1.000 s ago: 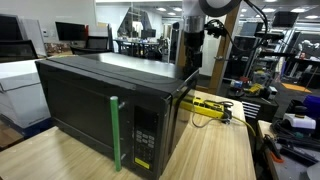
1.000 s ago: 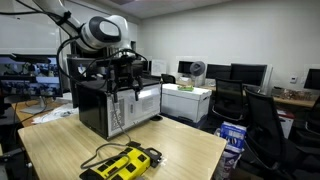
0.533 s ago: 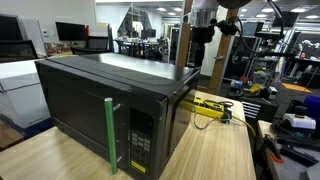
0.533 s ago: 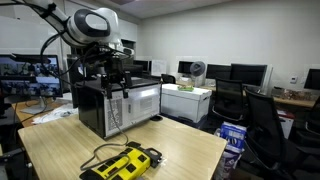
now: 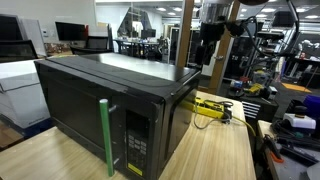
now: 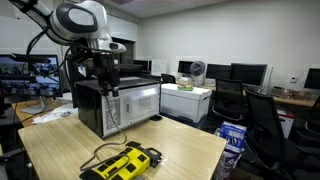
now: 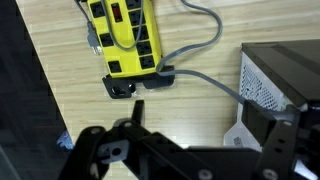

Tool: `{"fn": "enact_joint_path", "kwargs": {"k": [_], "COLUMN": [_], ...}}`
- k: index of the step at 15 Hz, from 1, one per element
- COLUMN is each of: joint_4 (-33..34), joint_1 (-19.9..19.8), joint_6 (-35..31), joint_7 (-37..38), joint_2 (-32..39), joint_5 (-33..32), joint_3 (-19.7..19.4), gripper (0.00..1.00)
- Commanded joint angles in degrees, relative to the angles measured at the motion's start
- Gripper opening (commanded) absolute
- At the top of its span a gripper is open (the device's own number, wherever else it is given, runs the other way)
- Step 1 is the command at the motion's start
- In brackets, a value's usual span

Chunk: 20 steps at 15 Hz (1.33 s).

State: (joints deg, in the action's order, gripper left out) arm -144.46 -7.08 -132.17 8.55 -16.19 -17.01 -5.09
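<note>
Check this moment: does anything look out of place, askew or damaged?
Nothing looks spilled or damaged. The microwave has its green handle standing out from the front face, so it may not be fully shut. The yellow power strip lies at a slant on the table behind it.

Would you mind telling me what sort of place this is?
Probably an office-style lab: computer monitors on desks, black office chairs, and a microwave and yellow power strip on a wooden table.

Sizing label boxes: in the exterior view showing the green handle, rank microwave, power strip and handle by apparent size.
1. microwave, by far.
2. power strip and handle: about alike; the strip lies farther off, so unranked.
</note>
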Motion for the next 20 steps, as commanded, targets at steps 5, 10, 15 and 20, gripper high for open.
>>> {"fn": "enact_joint_path", "kwargs": {"k": [5, 10, 15, 20], "joint_4": [-5.92, -5.94, -4.71, -4.94], "joint_1": [-0.47, -2.8, -2.68, -2.81], "joint_6": [-5.95, -7.63, -6.08, -7.15], "joint_7": [5.56, 4.77, 3.19, 3.21], "joint_2": [-3.15, 1.84, -0.69, -1.13], "joint_5": [-0.1, -5.73, -4.36, -4.87], "joint_3": [2.86, 2.72, 2.04, 2.06], "gripper": [1.0, 1.0, 1.0, 1.0]}}
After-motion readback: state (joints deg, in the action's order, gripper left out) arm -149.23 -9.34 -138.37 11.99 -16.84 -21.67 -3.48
